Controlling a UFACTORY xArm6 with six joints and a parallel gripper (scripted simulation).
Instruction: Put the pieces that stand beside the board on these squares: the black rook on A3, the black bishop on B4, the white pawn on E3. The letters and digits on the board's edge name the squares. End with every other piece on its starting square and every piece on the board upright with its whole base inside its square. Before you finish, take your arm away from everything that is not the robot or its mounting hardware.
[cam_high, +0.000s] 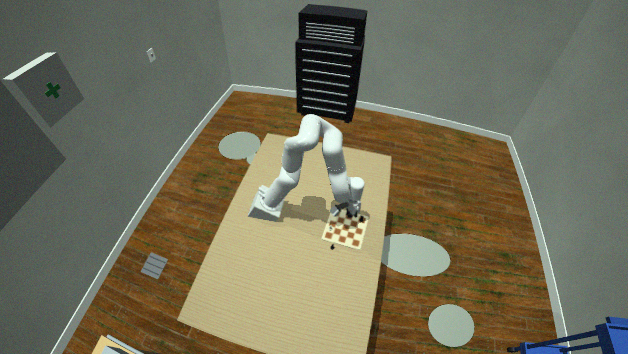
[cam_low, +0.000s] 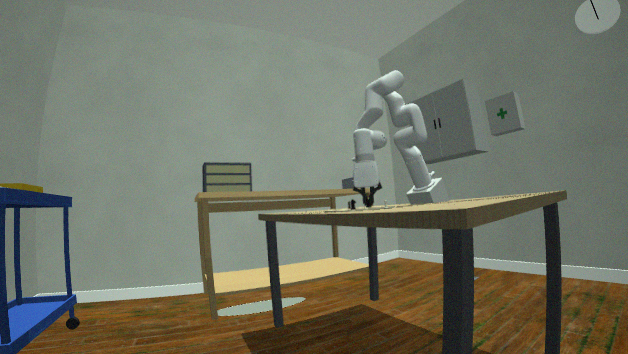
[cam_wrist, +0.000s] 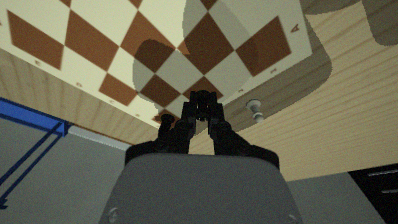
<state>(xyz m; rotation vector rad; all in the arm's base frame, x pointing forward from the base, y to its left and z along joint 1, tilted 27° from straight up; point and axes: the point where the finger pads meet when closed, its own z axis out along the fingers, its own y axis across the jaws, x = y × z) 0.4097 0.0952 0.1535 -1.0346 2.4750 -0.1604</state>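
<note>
The chessboard (cam_high: 346, 231) lies on the wooden table; the wrist view shows its corner near the letter A (cam_wrist: 295, 28). My gripper (cam_wrist: 202, 100) is shut on a black piece that looks like the black rook (cam_wrist: 202, 96), and holds it low over the board's edge squares. It also shows in the exterior view (cam_low: 367, 197). A second dark piece with a rounded top (cam_wrist: 166, 120) stands just left of my fingers at the board's rim. The white pawn (cam_wrist: 255, 109) stands upright on the table beside the board, right of my fingers. Another small black piece (cam_high: 332, 246) stands off the board's near edge.
The arm's base (cam_high: 265, 207) stands on the table to the left of the board. A blue cart (cam_low: 30, 260) stands off the table. A black drawer cabinet (cam_high: 330, 62) stands at the back wall.
</note>
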